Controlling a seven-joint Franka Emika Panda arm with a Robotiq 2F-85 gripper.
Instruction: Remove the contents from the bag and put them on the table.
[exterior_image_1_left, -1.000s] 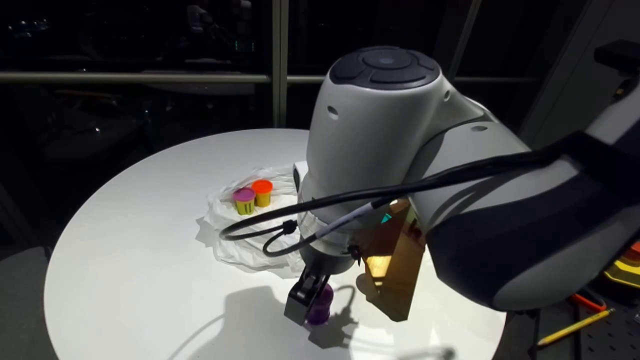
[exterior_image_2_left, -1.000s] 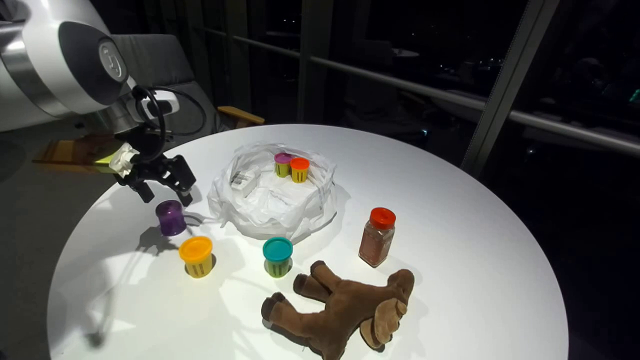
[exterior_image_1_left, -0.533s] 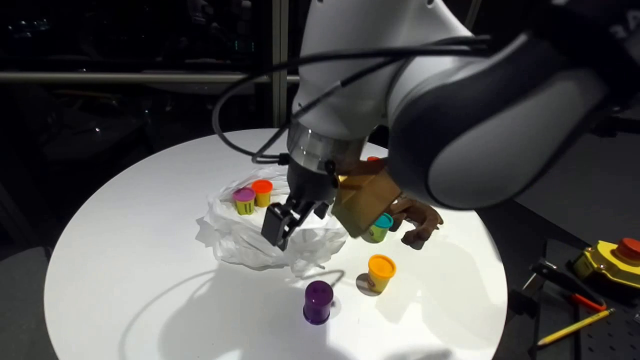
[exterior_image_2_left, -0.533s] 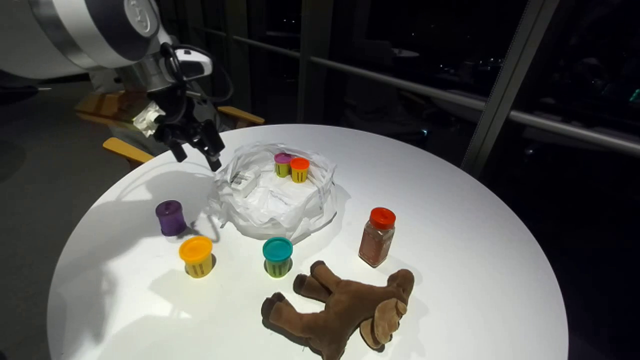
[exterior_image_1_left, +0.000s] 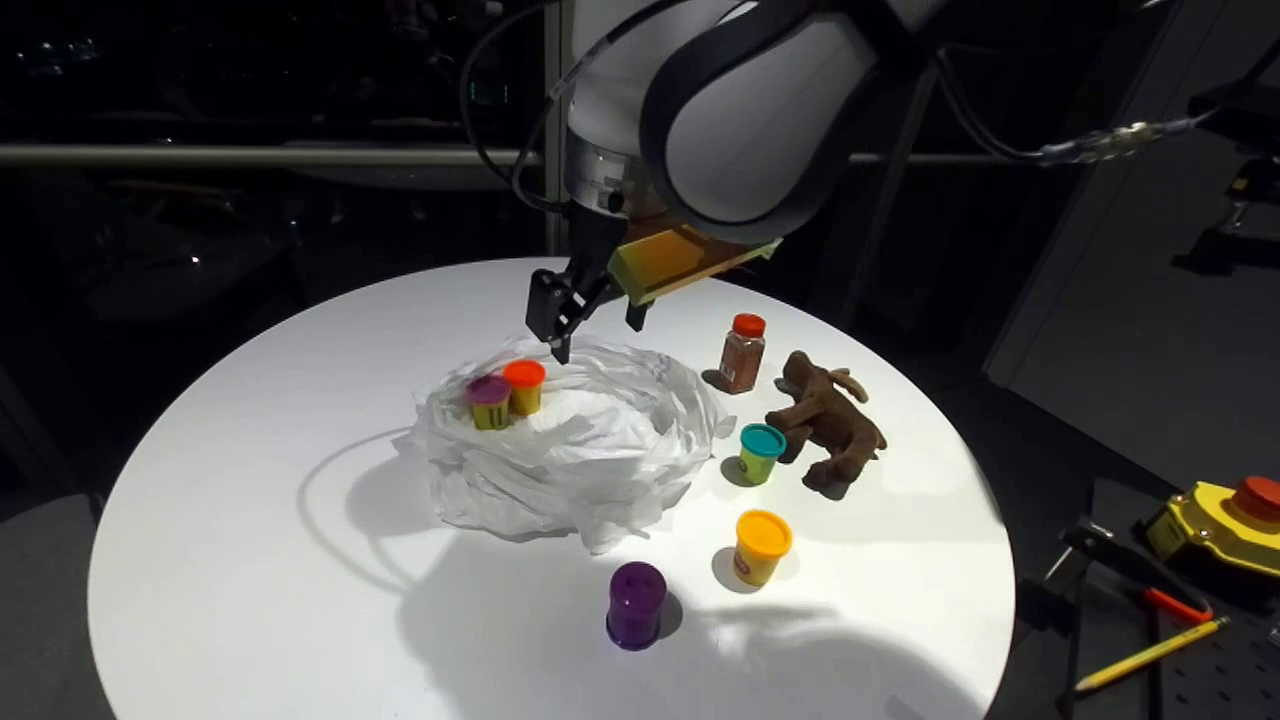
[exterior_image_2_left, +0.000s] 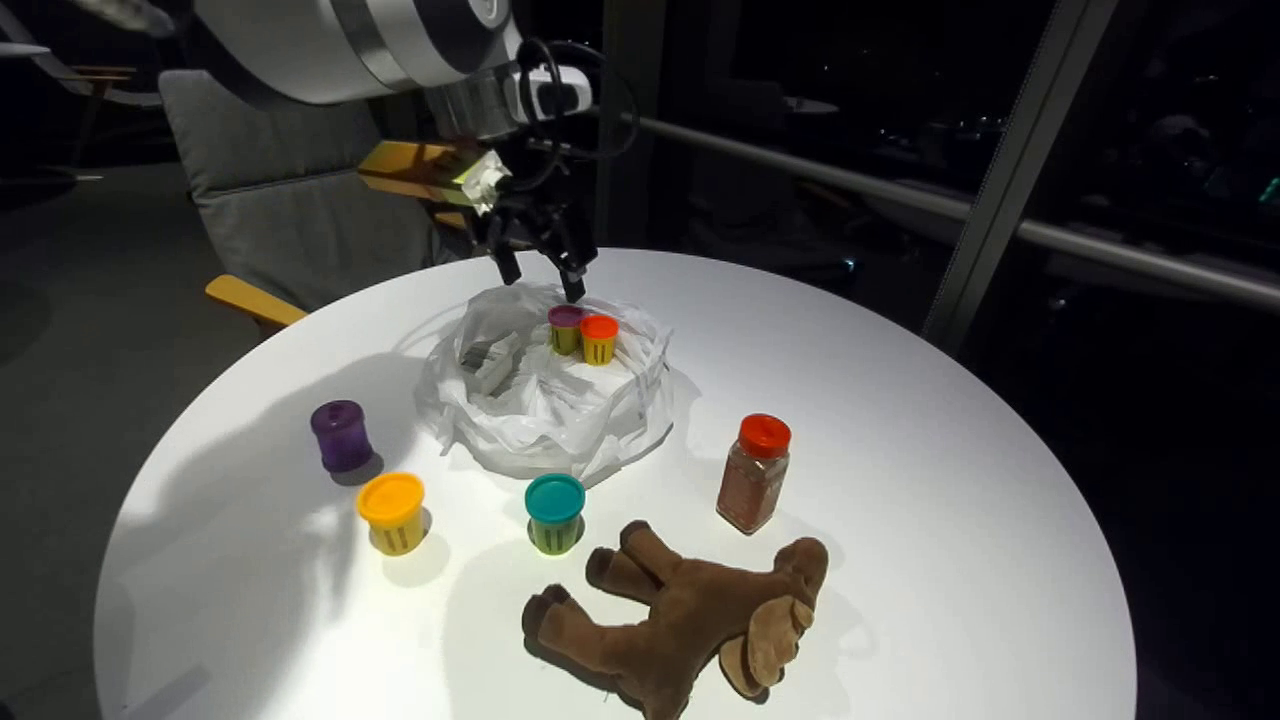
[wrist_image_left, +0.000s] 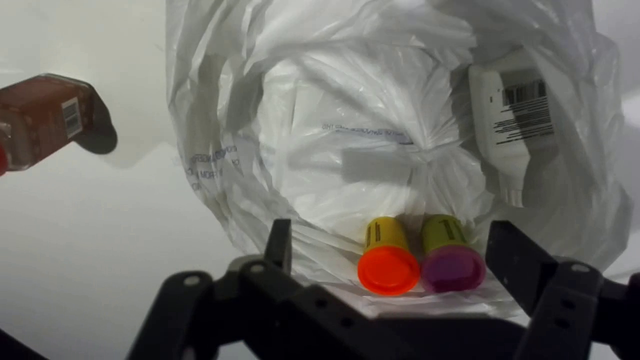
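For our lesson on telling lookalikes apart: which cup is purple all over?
The purple cup standing outside the bag. All others, even the purple-lidded cup in the bag, have yellow or green bodies.

We record a white arm (exterior_image_2_left: 290, 55) with rounded housings, a silver band (exterior_image_2_left: 472, 108) and a dark panel (exterior_image_2_left: 445, 38) bearing a pale round badge (exterior_image_2_left: 489, 10), only partly visible. Black cables (exterior_image_1_left: 600, 47) loop off it. We note an amber, box-shaped part (exterior_image_2_left: 415, 170) beside crumpled whitish wrapping (exterior_image_2_left: 484, 183). The gripper (wrist_image_left: 397, 255) is black; we find pale round screws (wrist_image_left: 191, 280) and small dark holes (wrist_image_left: 568, 304).
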